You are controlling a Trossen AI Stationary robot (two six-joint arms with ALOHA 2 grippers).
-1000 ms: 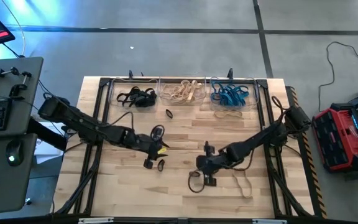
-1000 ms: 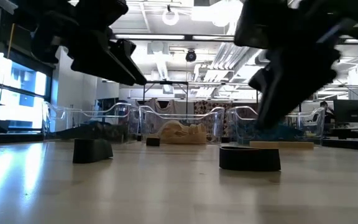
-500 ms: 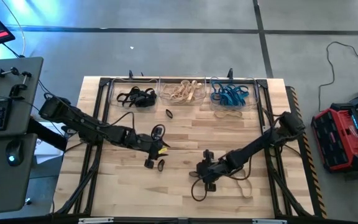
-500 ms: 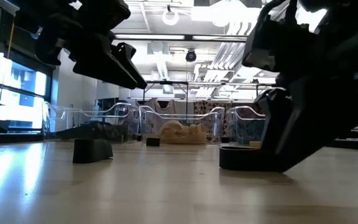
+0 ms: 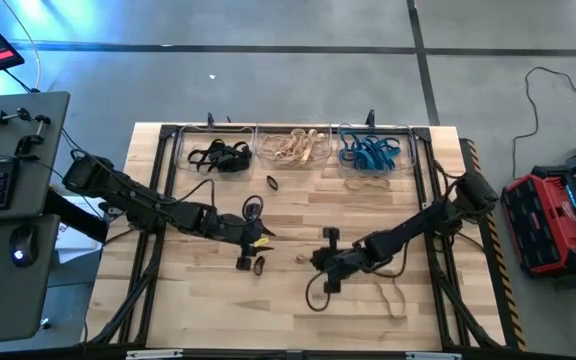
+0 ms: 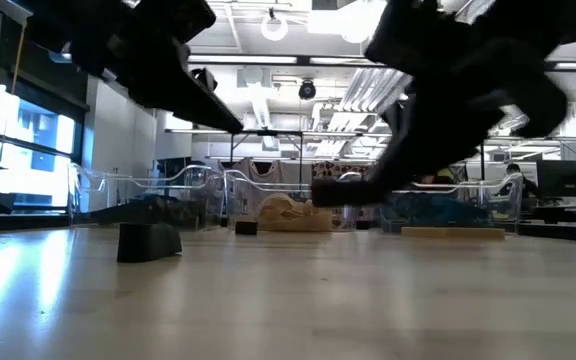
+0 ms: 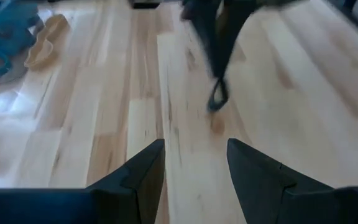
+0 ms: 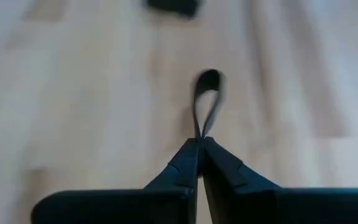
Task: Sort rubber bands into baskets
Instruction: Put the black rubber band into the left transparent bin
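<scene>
Three clear baskets stand along the far edge, holding black bands [image 5: 218, 155], tan bands [image 5: 296, 148] and blue bands [image 5: 370, 152]. My right gripper [image 5: 324, 272] is above the table's middle, shut on a black rubber band [image 8: 207, 99], which also shows in the high view [image 5: 315, 296]. My left gripper [image 5: 251, 250] is open and empty left of the middle, beside a small black band [image 5: 258, 265] lying on the wood. Its fingers [image 7: 194, 165] point toward the right arm. My right gripper pinches one end of the black band's loop [image 8: 201, 138] between its two fingertips, both strands squeezed together. The rest of the loop stretches out beyond the fingertips as a narrow oval. In the low view the band [image 6: 340, 190] is clear of the table.
Loose bands lie on the wood: a small black one [image 5: 272, 182], a black loop [image 5: 254, 210], a tan one [image 5: 368, 183] in front of the blue basket, and a large tan loop [image 5: 393, 295] near the right arm. A dark metal frame [image 5: 430, 175] borders the table.
My right gripper has dipped toward the near edge onto the black band lying on the table. It has then risen and drawn back toward the far side. The band has come up off the wood with it.
</scene>
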